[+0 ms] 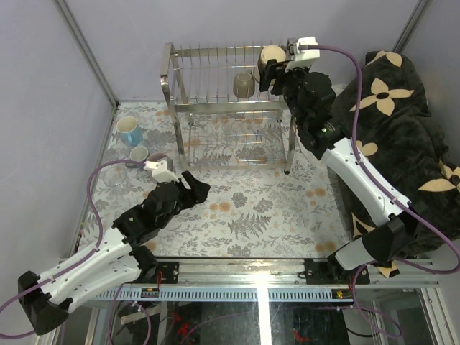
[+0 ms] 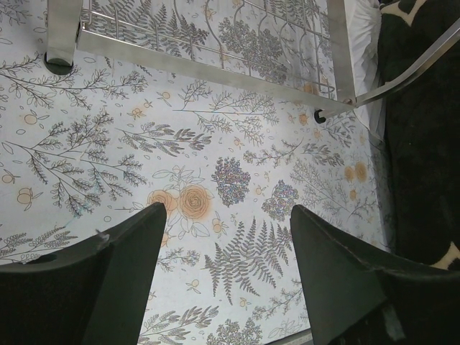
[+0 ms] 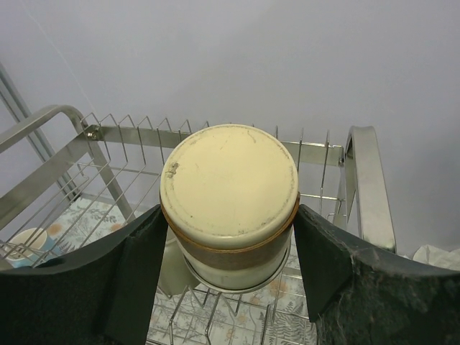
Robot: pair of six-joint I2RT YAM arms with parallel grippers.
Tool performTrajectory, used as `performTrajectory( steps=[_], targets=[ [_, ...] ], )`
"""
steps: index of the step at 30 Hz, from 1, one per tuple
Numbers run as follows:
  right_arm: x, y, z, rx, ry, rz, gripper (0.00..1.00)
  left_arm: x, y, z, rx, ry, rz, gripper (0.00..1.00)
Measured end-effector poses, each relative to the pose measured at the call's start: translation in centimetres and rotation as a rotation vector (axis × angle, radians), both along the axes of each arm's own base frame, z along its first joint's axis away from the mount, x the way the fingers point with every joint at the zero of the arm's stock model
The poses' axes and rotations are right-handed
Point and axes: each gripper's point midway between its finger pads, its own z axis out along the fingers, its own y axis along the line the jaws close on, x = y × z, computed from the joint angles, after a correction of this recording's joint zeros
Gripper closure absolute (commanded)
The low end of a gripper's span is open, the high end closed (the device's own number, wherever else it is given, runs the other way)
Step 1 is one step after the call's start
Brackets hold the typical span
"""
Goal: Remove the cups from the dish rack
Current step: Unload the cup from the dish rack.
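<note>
The chrome dish rack [image 1: 172,79] stands at the back of the table. Above its upper tier a brown-and-cream cup [image 1: 272,53] is held upside down, and an olive-grey mug [image 1: 244,85] sits on the tier to its left. My right gripper [image 1: 272,67] is closed on the brown-and-cream cup, with one finger on each side; the fingers [image 3: 136,266] are close against its sides. My left gripper [image 1: 194,188] is open and empty, low over the flowered table in front of the rack. A light blue mug [image 1: 129,131], a grey-blue cup [image 1: 139,153], a pale lilac mug [image 1: 157,159] and a clear glass [image 1: 113,177] stand at the table's left.
A dark flowered blanket [image 1: 402,108] lies along the right side, beside the right arm. The rack's lower bar [image 2: 215,72] and foot [image 2: 61,43] lie ahead of the left gripper [image 2: 228,237]. The rack's right post [image 3: 370,180] is close to my right finger. Grey walls enclose the back and left.
</note>
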Motion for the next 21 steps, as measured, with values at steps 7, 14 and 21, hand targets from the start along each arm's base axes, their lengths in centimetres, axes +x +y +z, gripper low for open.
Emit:
performTrajectory(
  steps=[7,14,21],
  targets=[
    [-2.1,-0.6,2.2,0.039,-0.044,0.036,1.00,0.0,0.0,0.0,-0.001,0.000,0.000,0.30],
    [-5.8,-1.8,6.5,0.137,-0.144,0.084,1.00,0.0,0.0,-0.1,0.001,0.001,0.000,0.30],
    [-9.2,-1.7,5.5,0.227,-0.146,0.193,1.00,0.0,0.0,0.0,0.001,0.001,-0.001,0.30]
  ],
)
